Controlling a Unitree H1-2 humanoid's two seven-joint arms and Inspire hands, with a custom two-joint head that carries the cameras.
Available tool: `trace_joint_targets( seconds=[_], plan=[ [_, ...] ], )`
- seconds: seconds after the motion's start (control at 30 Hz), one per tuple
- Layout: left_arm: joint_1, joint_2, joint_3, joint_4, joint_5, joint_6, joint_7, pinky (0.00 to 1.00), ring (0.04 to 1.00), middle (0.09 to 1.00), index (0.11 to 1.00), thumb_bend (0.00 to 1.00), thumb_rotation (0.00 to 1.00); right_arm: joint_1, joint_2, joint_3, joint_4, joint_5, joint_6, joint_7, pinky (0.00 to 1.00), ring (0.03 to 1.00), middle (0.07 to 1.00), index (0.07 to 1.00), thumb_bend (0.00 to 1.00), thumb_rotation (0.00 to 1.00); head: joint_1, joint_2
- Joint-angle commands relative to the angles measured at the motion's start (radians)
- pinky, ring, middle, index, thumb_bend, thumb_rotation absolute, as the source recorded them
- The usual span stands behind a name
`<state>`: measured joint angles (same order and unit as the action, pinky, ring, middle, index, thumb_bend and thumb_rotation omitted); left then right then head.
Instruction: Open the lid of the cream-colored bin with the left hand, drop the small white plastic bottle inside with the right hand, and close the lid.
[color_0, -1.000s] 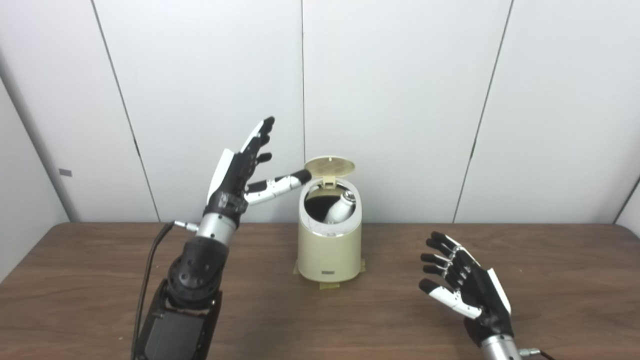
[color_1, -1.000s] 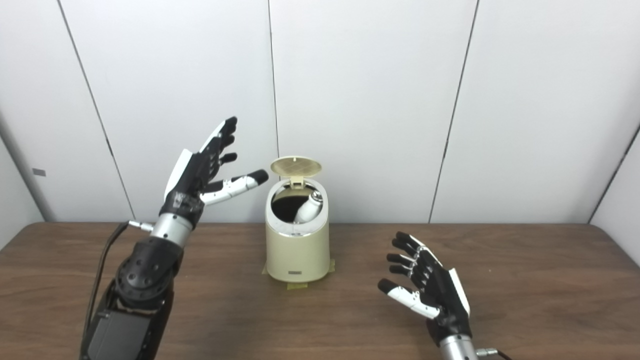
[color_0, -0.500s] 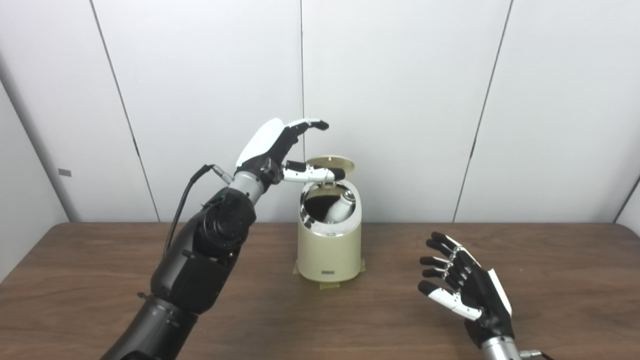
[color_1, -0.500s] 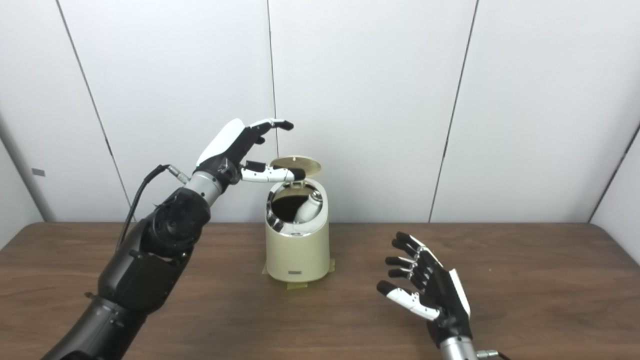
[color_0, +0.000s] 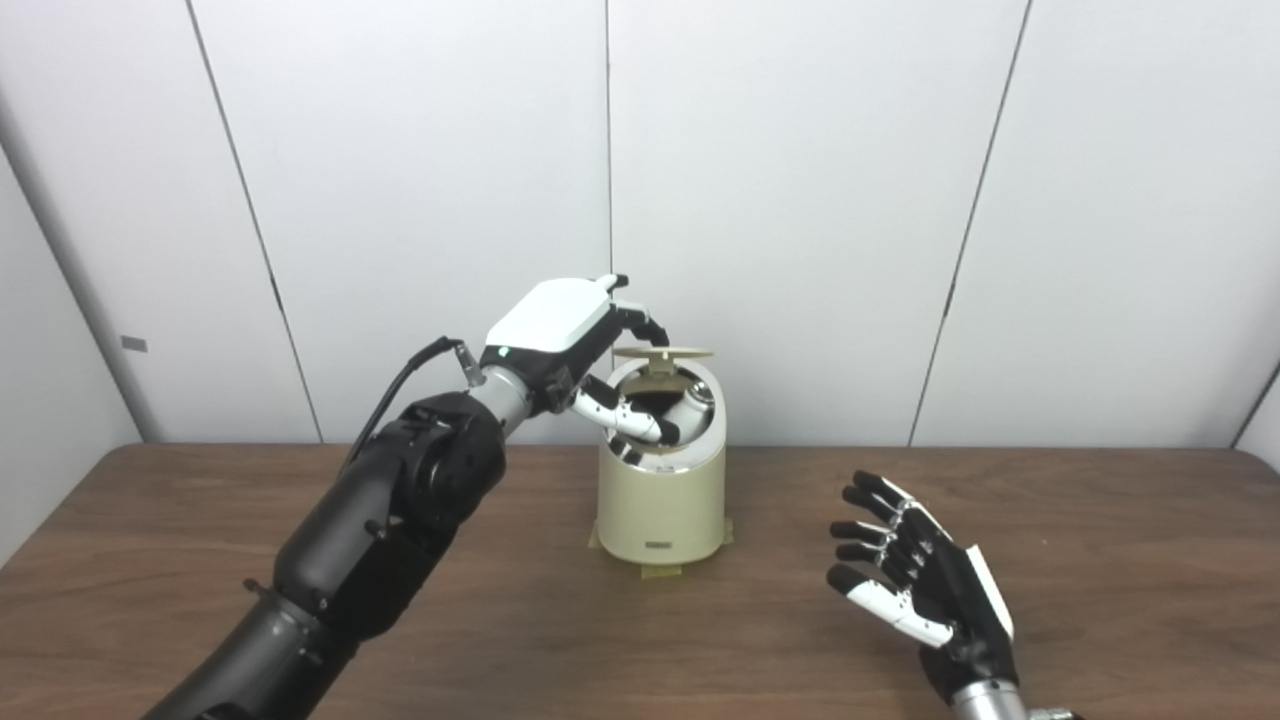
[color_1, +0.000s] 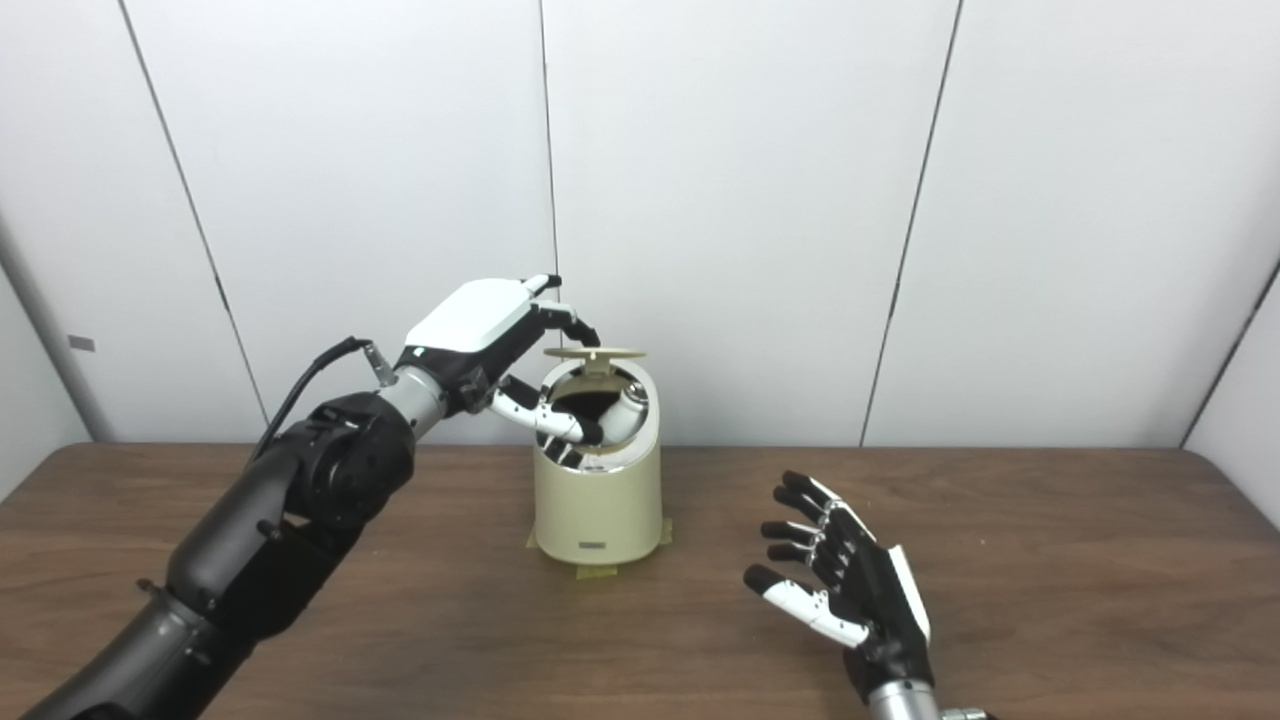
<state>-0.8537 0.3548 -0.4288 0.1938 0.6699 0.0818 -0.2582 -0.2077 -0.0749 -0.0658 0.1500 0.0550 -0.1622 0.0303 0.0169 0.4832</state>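
Note:
The cream-colored bin (color_0: 660, 495) stands taped to the wooden table at centre back. Its round lid (color_0: 662, 353) is half lowered, lying about level above the opening. The small white plastic bottle (color_0: 692, 403) leans inside the bin against the right rim. My left hand (color_0: 570, 345) is palm down over the bin's left side, fingers curled onto the lid's left edge and thumb across the front of the opening. My right hand (color_0: 925, 585) is open and empty, fingers spread, low over the table to the right of the bin.
The wooden table (color_0: 200, 520) runs the full width of the view. White wall panels stand close behind the bin. A black cable (color_0: 400, 375) loops off my left wrist. Tape tabs (color_0: 655, 572) hold the bin's base.
My left hand has turned palm down and dropped onto the lid, which has swung from nearly upright to about level. My right hand has barely moved.

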Motion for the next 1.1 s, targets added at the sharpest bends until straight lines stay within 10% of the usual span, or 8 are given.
trace_joint_targets(
  seconds=[0.0, 1.07],
  plan=[
    [-0.038, 0.015, 0.017, -0.043, 0.012, -0.022, -0.005, 1.00, 0.999, 0.768, 0.733, 1.00, 0.45, -0.028, -0.001, -0.006, -0.027, 0.000, -0.015, -0.011, 0.61, 0.692, 0.810, 0.811, 0.95, 0.36, -0.001, 0.002],
    [0.069, 0.029, 0.041, -0.106, 0.083, -0.097, -0.074, 1.00, 0.945, 0.735, 0.714, 1.00, 0.41, -0.037, 0.015, 0.002, -0.059, -0.005, 0.021, -0.021, 0.58, 0.680, 0.794, 0.808, 0.93, 0.34, -0.019, 0.039]
  ],
)
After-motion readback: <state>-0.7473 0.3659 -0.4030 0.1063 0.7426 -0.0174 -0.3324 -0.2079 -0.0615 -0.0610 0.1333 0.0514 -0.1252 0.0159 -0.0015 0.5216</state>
